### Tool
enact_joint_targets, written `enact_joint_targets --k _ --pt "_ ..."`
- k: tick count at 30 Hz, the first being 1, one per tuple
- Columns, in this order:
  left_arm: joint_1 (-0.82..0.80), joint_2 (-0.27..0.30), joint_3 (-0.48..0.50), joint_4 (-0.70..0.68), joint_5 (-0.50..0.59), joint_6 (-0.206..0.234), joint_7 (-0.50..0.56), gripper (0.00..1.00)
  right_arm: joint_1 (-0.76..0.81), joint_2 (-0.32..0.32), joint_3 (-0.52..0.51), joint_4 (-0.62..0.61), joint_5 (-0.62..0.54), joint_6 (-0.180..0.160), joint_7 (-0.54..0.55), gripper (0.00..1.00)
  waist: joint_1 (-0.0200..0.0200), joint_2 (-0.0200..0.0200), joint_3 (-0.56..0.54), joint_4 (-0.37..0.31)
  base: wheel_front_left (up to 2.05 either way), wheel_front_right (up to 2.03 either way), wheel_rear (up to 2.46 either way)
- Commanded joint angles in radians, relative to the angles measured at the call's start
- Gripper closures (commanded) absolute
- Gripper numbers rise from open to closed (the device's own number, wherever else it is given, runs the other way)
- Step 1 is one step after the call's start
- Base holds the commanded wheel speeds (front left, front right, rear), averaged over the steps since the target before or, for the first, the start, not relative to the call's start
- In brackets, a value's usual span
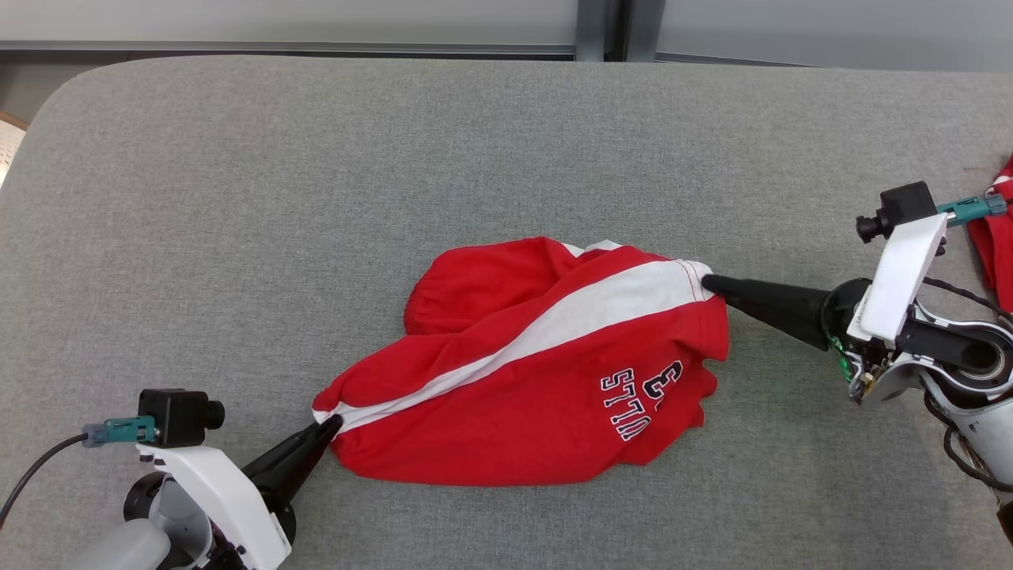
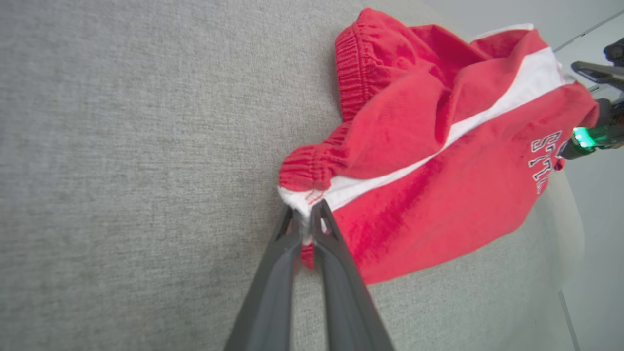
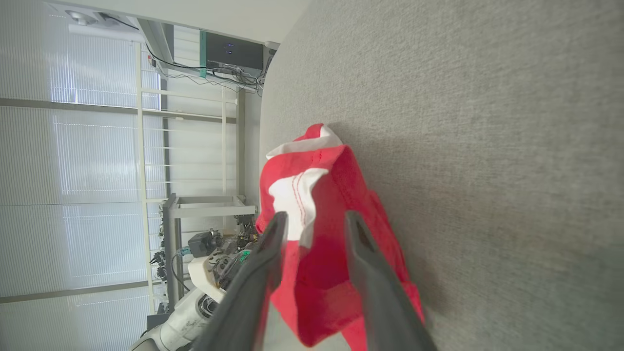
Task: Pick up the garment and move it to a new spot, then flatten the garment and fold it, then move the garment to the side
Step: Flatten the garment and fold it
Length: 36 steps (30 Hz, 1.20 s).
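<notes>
- Table [image 1: 237,198]: a wide surface with rounded corners, covered in grey woven fabric with a fine, even grain. The right wrist view adds what lies beyond its edge: ribbed window blinds [image 3: 73,195] and a pale metal rack [image 3: 204,204].
- Garment [image 1: 522,396]: red knit shorts lying crumpled at the middle of the table, stretched on a diagonal between the two arms. A white stripe [image 1: 554,324] runs from the lower-left corner to the upper-right corner.
- Second red cloth [image 1: 999,237]: lies at the right edge of the head view, well apart from the garment.
- Waistband [image 2: 353,73]: gathered and elastic, with fine ridges. The left wrist view shows it clearly; the head view shows a smooth fold there.
- Lettering [image 1: 641,400]: white block characters with dark outlines, near the right hem.
- Left gripper [image 1: 331,427]: its dark, tapered fingers [image 2: 273,282] are clenched on the white hem at the lower-left corner.
- Right gripper [image 1: 707,283]: its fingers stand apart, with the stripe's end between them and not pinched.
- Green light [image 2: 581,137]: glows on the right arm in the left wrist view.
</notes>
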Motion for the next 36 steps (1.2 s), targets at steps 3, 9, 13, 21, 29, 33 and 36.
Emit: enact_joint_targets --k 3,9,13,21,29,33,36 --pt "-0.019 -0.005 -0.003 0.012 0.007 -0.006 -0.006 1.00 -0.022 -0.005 0.000 -0.013 -0.022 0.000 -0.029 1.00 0.0000 0.0000 0.001 -0.002 0.00 0.00 0.00" --pt "-0.038 -0.007 0.012 0.002 0.020 -0.008 -0.064 1.00 -0.006 0.011 -0.066 -0.105 -0.010 0.000 -0.116 1.00 0.0000 0.0000 -0.031 -0.017 0.00 0.00 0.00" --pt "-0.077 -0.009 0.044 -0.053 0.031 -0.008 -0.128 1.00 0.005 0.002 -0.124 -0.165 -0.007 0.000 -0.170 1.00 0.0000 0.0000 -0.047 -0.029 0.00 0.00 0.00" --pt "-0.401 -0.068 0.134 -0.164 0.019 -0.007 -0.107 1.00 -0.108 0.006 -0.299 -0.283 -0.140 0.000 -0.431 1.00 0.0000 0.0000 -0.015 -0.085 0.00 0.00 0.00" --pt "-0.935 -0.233 0.209 0.121 0.229 0.004 -0.191 1.00 -0.456 0.042 -0.287 -0.212 -0.436 0.000 -0.852 1.00 0.0000 0.0000 0.133 -0.175 0.00 0.00 0.00" --pt "-1.037 -0.299 0.227 0.205 0.299 -0.006 -0.241 1.00 -0.552 0.046 -0.237 -0.233 -0.421 0.000 -0.973 1.00 0.0000 0.0000 0.192 -0.197 0.00 0.00 0.00" --pt "-0.998 -0.299 0.200 0.188 0.329 -0.006 -0.249 1.00 -0.531 0.019 -0.199 -0.296 -0.374 0.000 -1.016 1.00 0.0000 0.0000 0.220 -0.202 0.00 0.00 0.00"
